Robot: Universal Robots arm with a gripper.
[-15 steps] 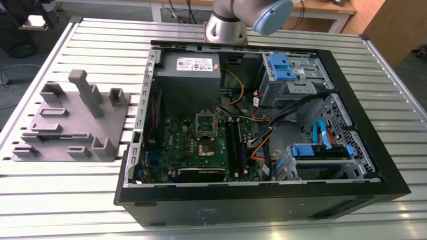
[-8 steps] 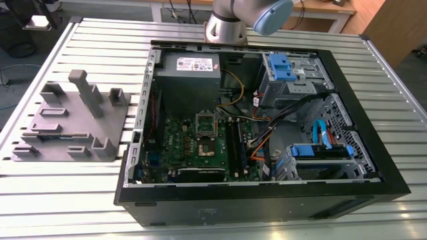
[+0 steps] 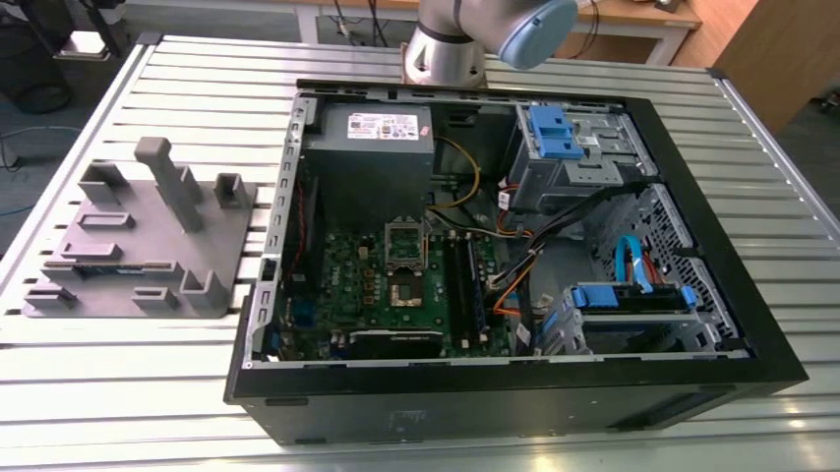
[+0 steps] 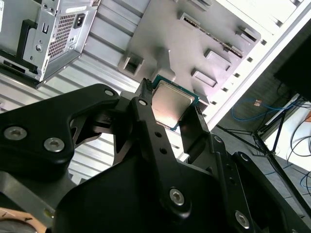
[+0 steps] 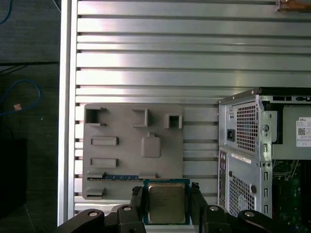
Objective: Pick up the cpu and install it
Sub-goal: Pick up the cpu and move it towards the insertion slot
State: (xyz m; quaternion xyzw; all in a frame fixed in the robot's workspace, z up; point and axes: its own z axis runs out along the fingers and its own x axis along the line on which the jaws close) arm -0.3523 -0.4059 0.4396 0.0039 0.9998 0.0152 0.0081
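The cpu, a small square chip with a shiny metal top and a green rim, sits flat between my gripper's two black fingers, which are shut on its opposite edges. In the second wrist view the cpu shows from the other side, held by the gripper well above the table. It hangs high above the grey tray. In the exterior view the case lies open, with the motherboard socket uncovered and its metal frame raised.
The grey tray with upright blocks lies on the slatted metal table at the exterior view's left of the case. Inside the case are a power supply, blue drive cages and loose cables. The arm rises behind the case.
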